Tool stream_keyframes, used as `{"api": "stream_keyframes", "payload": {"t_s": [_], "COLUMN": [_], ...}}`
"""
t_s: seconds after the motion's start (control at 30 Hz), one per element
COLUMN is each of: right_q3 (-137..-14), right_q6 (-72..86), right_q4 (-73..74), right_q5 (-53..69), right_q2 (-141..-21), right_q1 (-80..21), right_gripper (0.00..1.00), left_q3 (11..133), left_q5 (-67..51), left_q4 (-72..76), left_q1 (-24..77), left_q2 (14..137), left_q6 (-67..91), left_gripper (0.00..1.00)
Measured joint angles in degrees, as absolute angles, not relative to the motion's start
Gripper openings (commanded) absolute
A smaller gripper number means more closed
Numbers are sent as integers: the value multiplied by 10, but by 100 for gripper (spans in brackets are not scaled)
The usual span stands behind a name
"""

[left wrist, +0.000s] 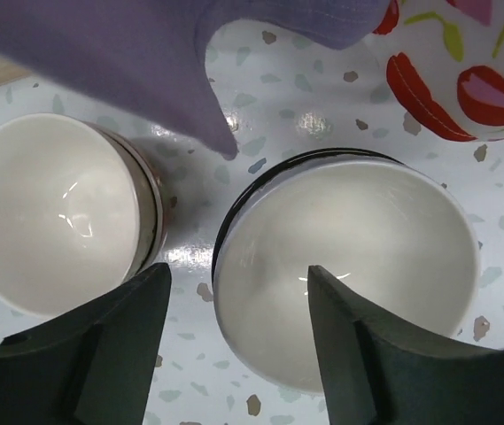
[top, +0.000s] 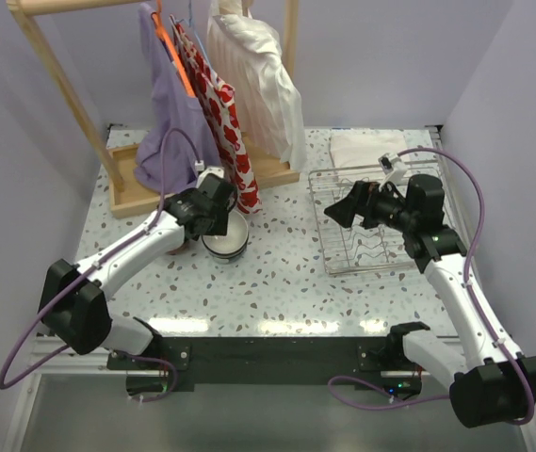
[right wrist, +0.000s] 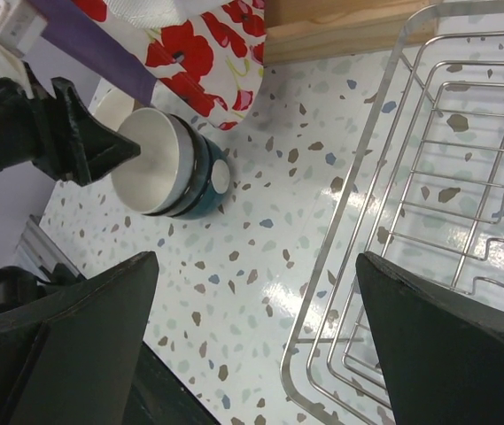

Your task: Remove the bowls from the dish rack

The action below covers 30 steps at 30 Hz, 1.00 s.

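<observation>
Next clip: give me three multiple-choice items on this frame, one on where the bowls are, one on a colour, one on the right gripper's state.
1. Where do the bowls stand?
A) in the dish rack
B) on the floor
C) on the table, left of the rack

2. In the right wrist view, what colour is the outermost bowl of the stack?
A) teal-blue
B) red
C) yellow

3. The right gripper is:
A) shut on a bowl
B) open, holding nothing
C) shut on a rack wire

Answers:
1 C, they sit stacked on the speckled surface beside the rack.
2 A, its dark teal outside wraps the white ones.
3 B, its fingers are spread with only tabletop and rack in view between them.
</observation>
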<state>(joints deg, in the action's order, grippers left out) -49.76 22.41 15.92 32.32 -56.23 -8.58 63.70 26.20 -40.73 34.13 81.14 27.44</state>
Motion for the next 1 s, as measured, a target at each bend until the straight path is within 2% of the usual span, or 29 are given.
{"api": "stream_keyframes", "payload": {"t_s": [0.17, 0.33, 0.6, 0.8, 1.0], "right_q3": [-495, -495, -533, -559, -602], "right_q6": [217, 215, 227, 262, 270], "right_q4": [167, 181, 220, 219, 218], "right_q5": [305, 267, 191, 196, 203], "right_q2": [-562, -564, -622, -685, -762], "right_q1": [-86, -86, -74, 2, 78], "right_gripper": [99, 99, 99, 99, 99], "left_q3": [631, 621, 508, 416, 363], "left_q5": [257, 250, 243, 269, 291], "left_q4": [-403, -386, -305, -240, -195], "left_q1": [341, 341, 341, 341, 341], "left_q2": [755, 692, 535, 416, 376], "left_q6": [285, 289, 272, 237, 210], "left_gripper": [84, 88, 100, 100, 100]}}
